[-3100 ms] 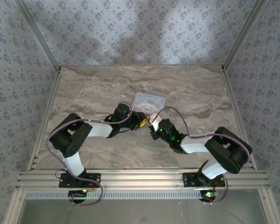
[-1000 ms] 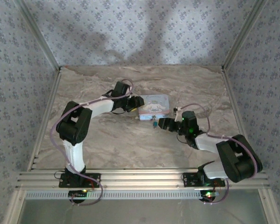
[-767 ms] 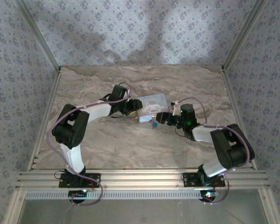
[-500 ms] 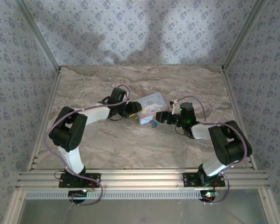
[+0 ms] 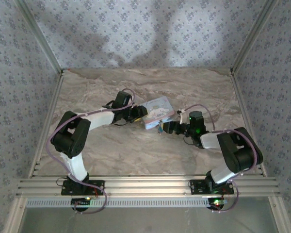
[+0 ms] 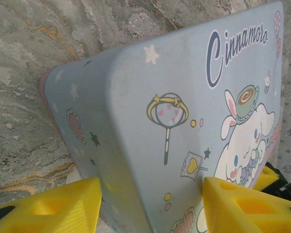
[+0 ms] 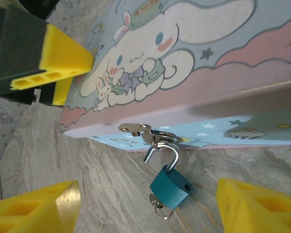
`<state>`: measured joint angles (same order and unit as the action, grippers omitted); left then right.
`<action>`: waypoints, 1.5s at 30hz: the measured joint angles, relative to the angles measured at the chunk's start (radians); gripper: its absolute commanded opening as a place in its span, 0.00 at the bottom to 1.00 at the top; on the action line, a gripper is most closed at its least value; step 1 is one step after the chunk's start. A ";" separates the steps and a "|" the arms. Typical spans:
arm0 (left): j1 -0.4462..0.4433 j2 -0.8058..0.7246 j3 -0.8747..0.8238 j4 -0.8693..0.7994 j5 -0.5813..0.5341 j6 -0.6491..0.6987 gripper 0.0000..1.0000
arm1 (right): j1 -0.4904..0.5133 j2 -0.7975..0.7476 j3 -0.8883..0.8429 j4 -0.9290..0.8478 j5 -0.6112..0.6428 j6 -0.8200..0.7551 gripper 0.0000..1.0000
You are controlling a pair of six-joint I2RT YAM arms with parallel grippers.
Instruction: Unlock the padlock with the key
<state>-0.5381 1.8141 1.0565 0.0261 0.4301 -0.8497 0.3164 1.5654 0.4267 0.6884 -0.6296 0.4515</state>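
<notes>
The pale blue picture tin (image 5: 157,110) lies tilted mid-table. My left gripper (image 6: 153,208) is shut on its corner, one yellow finger (image 6: 58,208) at the side wall and the other on the lid. From the tin's front hasp (image 7: 153,136) hangs the teal padlock (image 7: 170,187), its shackle swung open with one leg free. The small silvery key (image 7: 160,208) sticks out of the padlock's underside on a ring. My right gripper (image 7: 148,194) is open just in front of the padlock, a finger (image 7: 39,206) on either side, touching nothing.
The marble tabletop (image 5: 111,150) stretches around the tin on every side. Patterned walls with metal posts (image 5: 48,58) close in the left, back and right. An aluminium rail (image 5: 145,187) runs along the near edge by the arm bases.
The right gripper has moved a little to the right, in front of the padlock. The left gripper has turned the tin slightly while holding it.
</notes>
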 measured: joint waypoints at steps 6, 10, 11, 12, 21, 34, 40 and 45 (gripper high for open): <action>-0.001 -0.001 -0.004 0.003 -0.001 -0.008 0.56 | 0.029 0.108 0.060 0.031 -0.023 0.003 0.71; -0.002 -0.006 -0.007 0.003 -0.004 -0.008 0.56 | 0.037 0.158 0.090 0.060 -0.037 0.004 0.69; -0.002 -0.007 -0.008 0.003 -0.004 -0.008 0.56 | 0.037 0.167 0.093 0.068 -0.041 0.004 0.68; -0.003 -0.008 -0.010 0.004 -0.005 -0.009 0.55 | 0.037 0.174 0.094 0.073 -0.045 0.007 0.66; -0.004 -0.012 -0.012 0.001 -0.011 -0.009 0.55 | 0.038 0.214 0.103 0.106 -0.076 0.021 0.58; -0.005 -0.013 -0.012 0.001 -0.012 -0.009 0.55 | 0.036 0.217 0.099 0.125 -0.106 0.031 0.46; -0.005 -0.013 -0.012 0.000 -0.011 -0.009 0.55 | 0.030 0.217 0.089 0.132 -0.113 0.030 0.42; -0.005 -0.013 -0.012 0.000 -0.011 -0.009 0.55 | 0.028 0.214 0.077 0.132 -0.111 0.031 0.35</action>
<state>-0.5434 1.8015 1.0447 0.0265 0.4187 -0.8585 0.3443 1.7790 0.5037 0.8207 -0.7410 0.4820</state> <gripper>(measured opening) 0.554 0.372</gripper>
